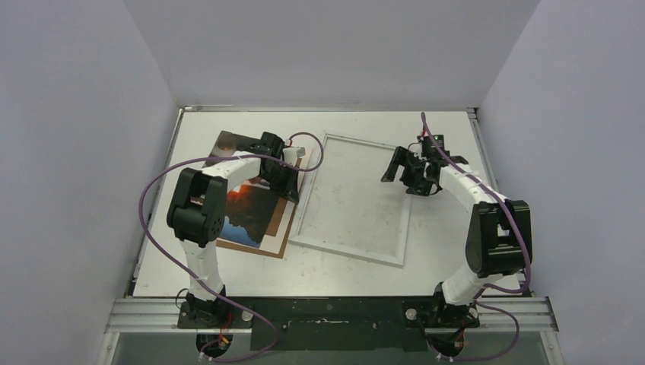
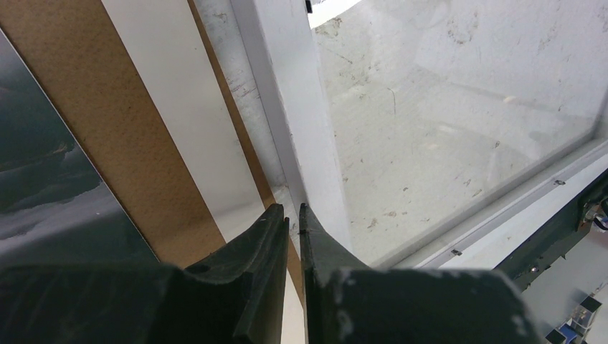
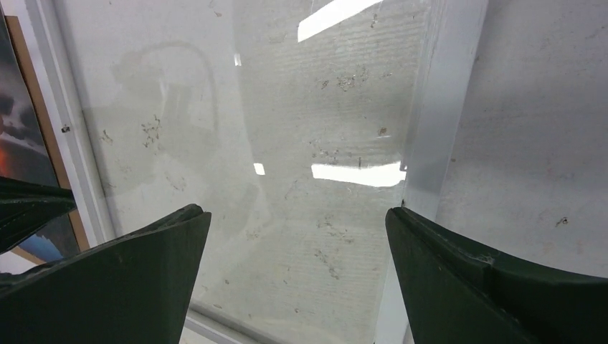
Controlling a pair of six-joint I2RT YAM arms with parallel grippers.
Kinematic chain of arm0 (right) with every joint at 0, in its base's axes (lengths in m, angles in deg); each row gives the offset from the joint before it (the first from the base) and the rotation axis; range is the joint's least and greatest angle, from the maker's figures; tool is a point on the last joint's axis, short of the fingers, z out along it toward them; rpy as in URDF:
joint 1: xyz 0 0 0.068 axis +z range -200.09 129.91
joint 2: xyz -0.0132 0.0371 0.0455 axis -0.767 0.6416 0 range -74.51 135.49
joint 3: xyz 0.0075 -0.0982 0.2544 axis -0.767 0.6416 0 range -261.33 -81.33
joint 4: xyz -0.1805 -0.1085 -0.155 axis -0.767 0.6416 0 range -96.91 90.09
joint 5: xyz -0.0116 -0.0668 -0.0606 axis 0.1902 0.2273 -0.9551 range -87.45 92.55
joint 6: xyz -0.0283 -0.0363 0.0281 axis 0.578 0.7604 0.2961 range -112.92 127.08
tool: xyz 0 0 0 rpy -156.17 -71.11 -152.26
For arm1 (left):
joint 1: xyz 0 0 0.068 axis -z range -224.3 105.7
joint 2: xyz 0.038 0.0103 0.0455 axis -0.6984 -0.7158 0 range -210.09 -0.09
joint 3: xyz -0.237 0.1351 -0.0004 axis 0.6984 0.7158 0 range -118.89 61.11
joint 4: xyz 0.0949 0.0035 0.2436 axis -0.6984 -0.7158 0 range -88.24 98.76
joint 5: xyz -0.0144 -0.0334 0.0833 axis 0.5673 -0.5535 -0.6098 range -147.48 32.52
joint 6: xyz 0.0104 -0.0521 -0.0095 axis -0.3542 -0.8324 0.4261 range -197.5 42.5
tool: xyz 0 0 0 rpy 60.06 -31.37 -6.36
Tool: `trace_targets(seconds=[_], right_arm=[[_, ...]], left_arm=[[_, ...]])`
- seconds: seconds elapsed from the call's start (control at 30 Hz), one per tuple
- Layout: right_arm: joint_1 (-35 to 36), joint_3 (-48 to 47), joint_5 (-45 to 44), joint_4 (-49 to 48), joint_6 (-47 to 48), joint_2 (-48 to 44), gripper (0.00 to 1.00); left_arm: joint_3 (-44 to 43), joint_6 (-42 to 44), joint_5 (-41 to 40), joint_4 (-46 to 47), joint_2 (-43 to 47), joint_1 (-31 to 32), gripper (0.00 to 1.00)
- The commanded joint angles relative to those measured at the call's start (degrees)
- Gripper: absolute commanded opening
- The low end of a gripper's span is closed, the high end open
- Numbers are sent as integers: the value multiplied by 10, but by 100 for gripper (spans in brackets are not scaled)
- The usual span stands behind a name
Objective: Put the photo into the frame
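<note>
While the photo (image 1: 247,213) lies on the brown backing board (image 2: 122,143), just left of the frame (image 1: 346,252) and not yet in it, the frame rests flat mid-worktop (image 1: 228,122), its clear middle uncovered to receive the print. Left pincer (image 2: 294,211): nearly together, nothing visibly between, over the board-frame gap. Right pincer (image 3: 295,215): wide apart above the frame's right border, probably to steady it. The left arm overhangs the photo.

glossy photo (image 1: 247,213) on matt brown fibrous backing board (image 2: 107,129); frame (image 2: 297,107) smooth white, clear pane (image 3: 287,143) scuffed.
</note>
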Motion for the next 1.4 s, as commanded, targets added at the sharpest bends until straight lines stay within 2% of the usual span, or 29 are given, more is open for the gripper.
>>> trace_targets(seconds=[0.0, 0.3, 0.73, 1.37], right_arm=[[11, -30, -49, 25, 11, -12, 100], [17, -42, -79, 27, 8, -41, 99], [88, -71, -158, 34, 0, 2, 97], [84, -45, -174, -5, -3, 55, 99]], left_arm=[[-5, 2, 17, 13, 7, 3, 11], [-9, 2, 18, 10, 4, 3, 11], [-14, 1, 20, 7, 5, 1, 11], [-10, 0, 21, 6, 10, -4, 11]])
